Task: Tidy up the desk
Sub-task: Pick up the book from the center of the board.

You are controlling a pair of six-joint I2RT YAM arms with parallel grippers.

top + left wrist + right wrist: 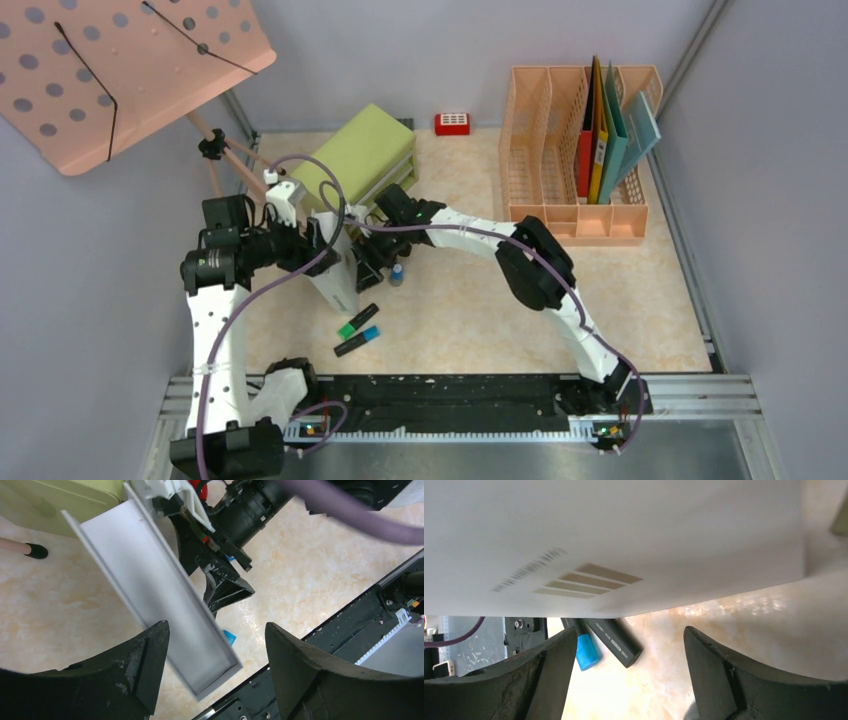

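The desk (640, 310) carried a green cabinet (365, 150) at eleven o'clock, a file rack (525, 150) at one, and two markers (358, 320) at eight.

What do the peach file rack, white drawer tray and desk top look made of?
Peach slotted file rack: likely moulded plastic, matte; uniform colour, thin lattice walls.
White open drawer tray: probably plastic, smooth satin; thin straight walls, soft sheen.
Beige marble-patterned desk top: perhaps printed laminate, semi-gloss; glare patches show; real stone not excluded.
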